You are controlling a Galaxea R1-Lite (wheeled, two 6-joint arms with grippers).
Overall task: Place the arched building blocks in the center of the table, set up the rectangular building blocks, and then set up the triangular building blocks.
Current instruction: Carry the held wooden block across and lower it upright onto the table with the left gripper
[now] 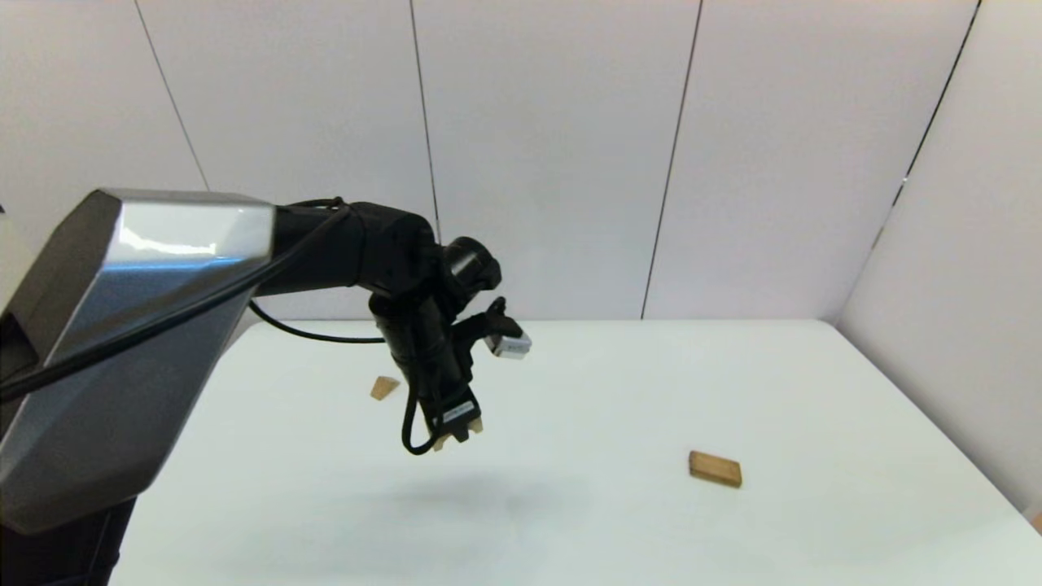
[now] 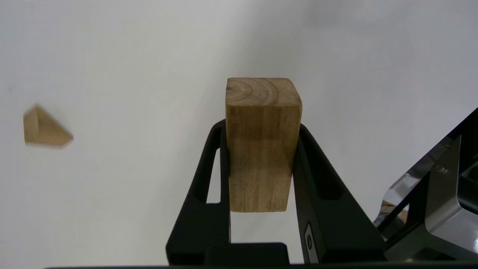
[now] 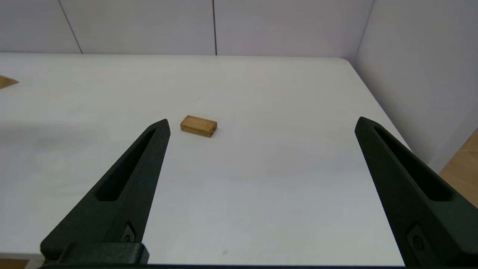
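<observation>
My left gripper (image 1: 457, 435) hangs above the table (image 1: 651, 382), left of its middle, shut on the arched block (image 2: 261, 142). That block shows end-on in the left wrist view, so its cut-out is hidden. The triangular block (image 1: 383, 387) lies on the table behind and to the left of this gripper, also visible as the wedge (image 2: 44, 129). Well to the right lies the rectangular block (image 1: 715, 469), flat. My right gripper (image 3: 262, 120) is open and empty, well above the table's near side, with the rectangular block (image 3: 198, 125) ahead of its fingers. It is out of the head view.
White wall panels (image 1: 553, 163) close off the table's far and right sides. The left arm's grey housing (image 1: 122, 350) fills the left of the head view. A strip of wood floor (image 3: 463, 168) shows past the table's right edge.
</observation>
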